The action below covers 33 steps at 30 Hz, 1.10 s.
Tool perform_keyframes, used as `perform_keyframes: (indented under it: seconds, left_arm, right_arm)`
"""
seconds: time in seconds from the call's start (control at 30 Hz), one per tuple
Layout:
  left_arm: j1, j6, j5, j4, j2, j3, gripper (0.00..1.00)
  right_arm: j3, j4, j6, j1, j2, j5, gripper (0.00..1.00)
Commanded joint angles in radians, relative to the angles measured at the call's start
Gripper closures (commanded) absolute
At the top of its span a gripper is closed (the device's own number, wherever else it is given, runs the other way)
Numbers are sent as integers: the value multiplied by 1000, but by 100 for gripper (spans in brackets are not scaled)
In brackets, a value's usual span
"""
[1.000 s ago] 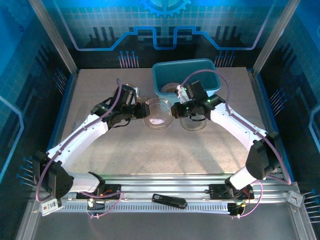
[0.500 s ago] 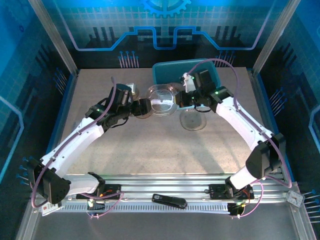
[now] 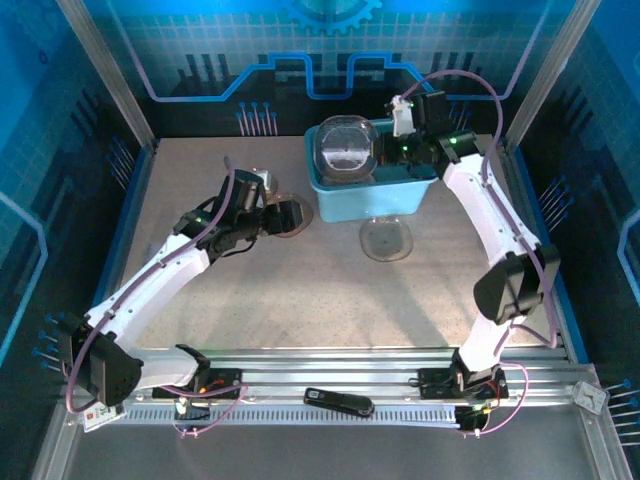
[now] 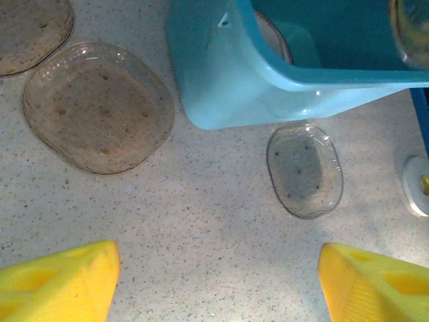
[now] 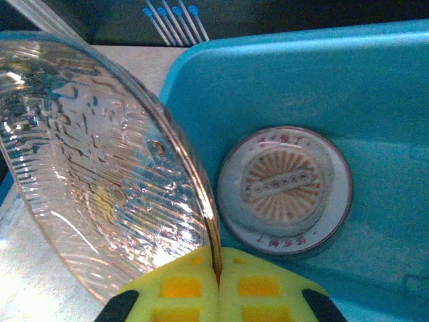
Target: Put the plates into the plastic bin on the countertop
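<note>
- Plates lay on the table [image 4: 201, 221] ahead of my left pincer [image 4: 218, 275]. The nearer brown plate [image 4: 99, 107] showed whole. The farther brown plate [image 4: 30, 30] was cut by the frame edge. The clear plate [image 4: 305, 171] lay just in front of the plastic bin [image 4: 228, 80].
- My left pincer hung over bare table, its yellow fingertips [image 4: 64, 282] wide apart and empty. The bin's near wall stood between it and the bin's inside.
- My right pincer [image 5: 218, 285] was clamped on the rim of the held plate [image 5: 100, 154], a smoky one tilted on edge over the bin's left end.
- A round white plate [image 5: 285, 191] with a red patterned rim lay flat on the bin's floor, beside the held plate.
- I counted four smoky plates, three on the table and one in my grip. There were also two white plates and one bin.
- The table was beige and speckled with blue edging, and the bin sat at its far side.
- Blue printed panels [image 3: 320, 60] and metal posts walled the cell.
- A black handset-like object [image 3: 338, 402] lay on the rail between my arm bases.
</note>
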Motion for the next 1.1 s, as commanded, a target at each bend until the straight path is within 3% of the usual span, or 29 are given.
perform_keyframes:
  seconds: [0.0,0.5,1.07]
  left_arm:
    - [10,8,28,-10,1,-19,22]
    - [30,31,52,4,112,-23,21]
    - [44,35,82,2,211,24,21]
  right_arm:
    - [113,-74,-41,-36,96,-12,98]
    - [517,-224,-90,-74,471,-75,97]
    - [565,-291,-139,-88,638,-131,97]
